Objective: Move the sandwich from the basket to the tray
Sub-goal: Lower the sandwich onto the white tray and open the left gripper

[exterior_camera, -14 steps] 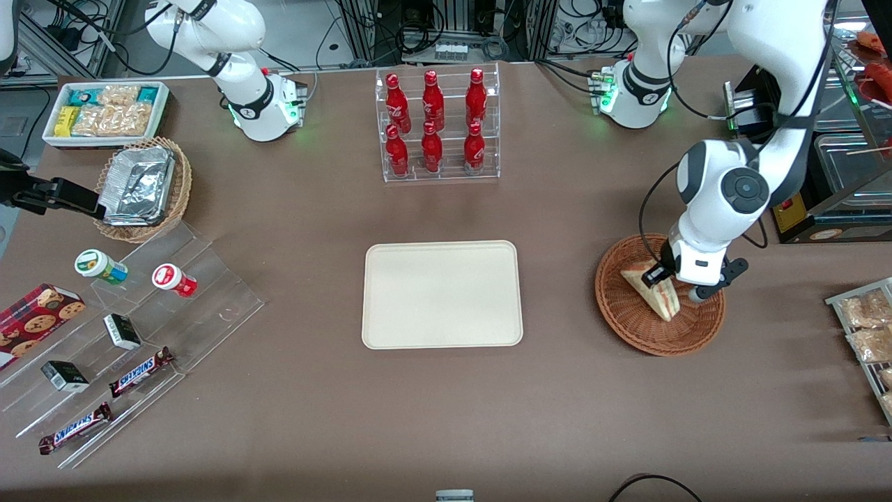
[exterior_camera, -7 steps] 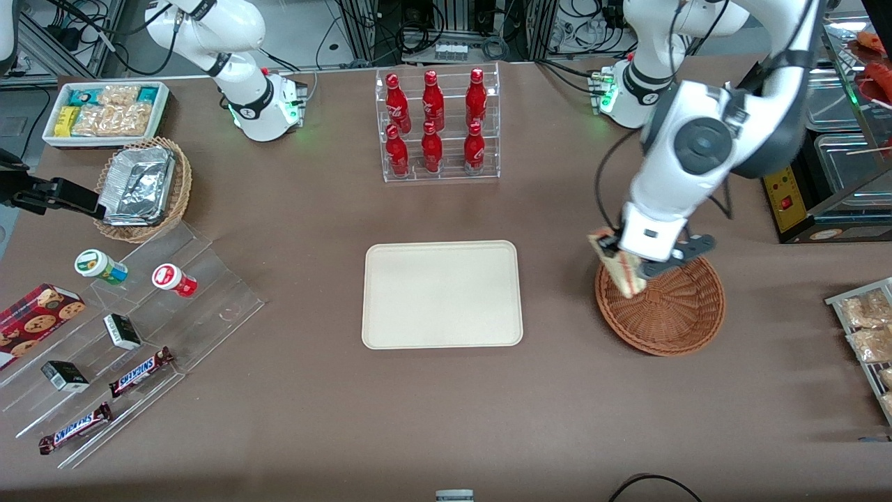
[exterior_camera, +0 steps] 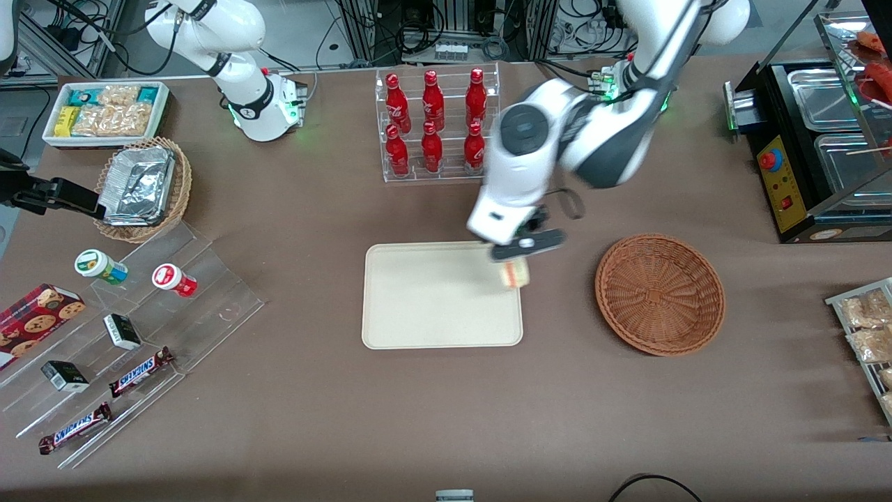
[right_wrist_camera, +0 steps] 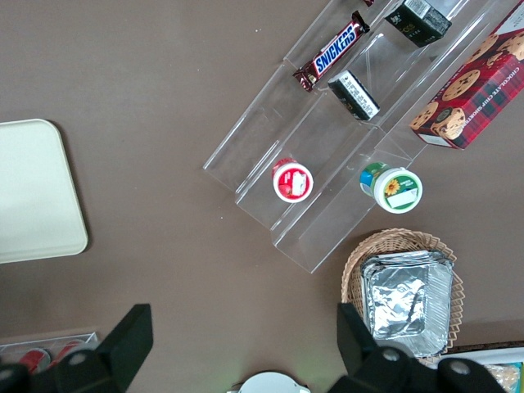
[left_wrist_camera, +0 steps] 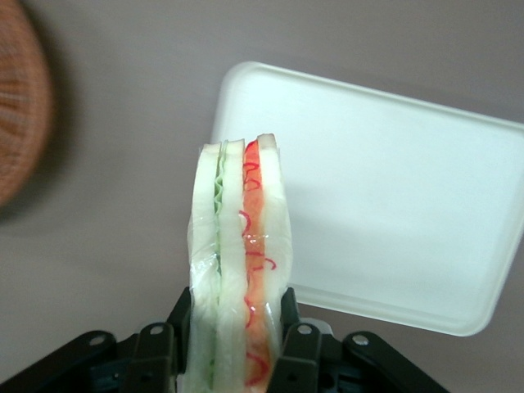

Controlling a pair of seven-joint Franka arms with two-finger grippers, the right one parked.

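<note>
Brown tabletop (exterior_camera: 313,418), wide, cluttered at both ends.

White Franka working arm (exterior_camera: 557,139) reaches in over the table's middle, wrist above the tray's edge nearest the basket.

Flat rectangular cream tray w/ rounded corners (exterior_camera: 432,300) sits mid-table, nothing lying on it that I can see. In my wrist cam the tray (left_wrist_camera: 393,213) lies under the sandwich, one corner just below the filling edge.

Round reddish-brown woven wicker basket (exterior_camera: 660,294) beside the tray, toward the working arm's end, apart from it. Nothing in it. Wrist cam catches only its rim (left_wrist_camera: 20,123).

Clear acrylic rack of red bottles (exterior_camera: 437,125) stands farther from the front cam than the tray.

Left gripper (exterior_camera: 514,256): black fingers (left_wrist_camera: 164,348) clamped on the sandwich from both sides, pads pressed into the bread faces.

Small triangular clear-wrapped sandwich wedge, pale bread w/ red and light-green filling (exterior_camera: 516,273) — held aloft over the tray's rim on the basket side, not touching the tray as far as I can tell. Wrist cam: sandwich (left_wrist_camera: 241,262) stands upright btw the fingers, filling edge toward the cam.
</note>
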